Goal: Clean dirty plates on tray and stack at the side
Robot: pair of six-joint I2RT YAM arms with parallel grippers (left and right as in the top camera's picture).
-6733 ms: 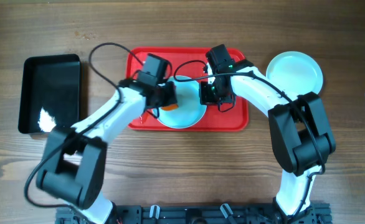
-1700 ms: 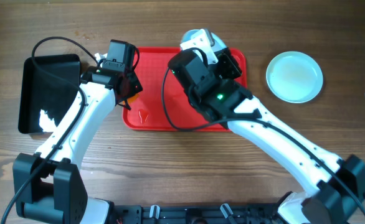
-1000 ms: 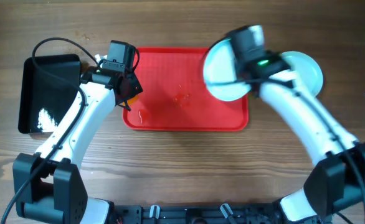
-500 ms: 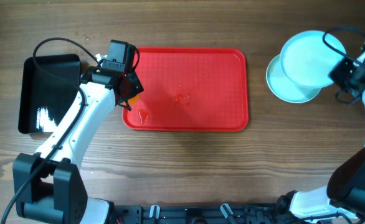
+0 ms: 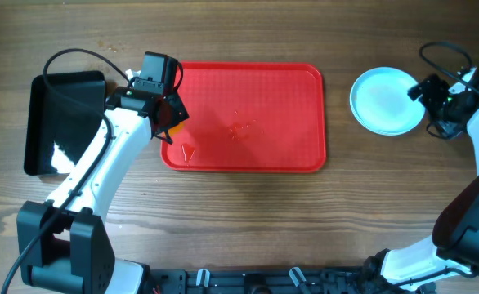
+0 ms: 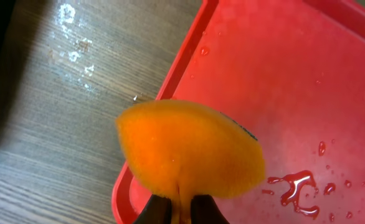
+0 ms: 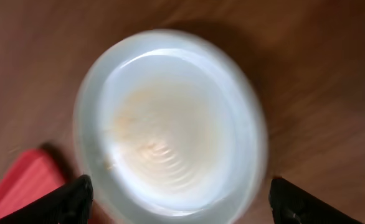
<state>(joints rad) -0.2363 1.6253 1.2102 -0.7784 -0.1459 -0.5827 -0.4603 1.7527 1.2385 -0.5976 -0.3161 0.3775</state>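
Shifted off tray [image 5: 248, 122], releasing plate [image 5: 387, 100] right of it, stacking; right claw [image 7: 185, 205] spread, left claw [image 6: 179, 211] clamping sponge [image 6: 189, 155]; next, retracting clear.

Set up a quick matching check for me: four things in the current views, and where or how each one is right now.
Things
1. orange sponge
2. red tray
3. plates
4. black bin

Place or state
a. off the tray, just past its right edge
b. far left, beyond the tray's left edge
c. pinched in the left gripper
d. wet with droplets, no plate on it

Pairs: 1-c, 2-d, 3-a, 4-b
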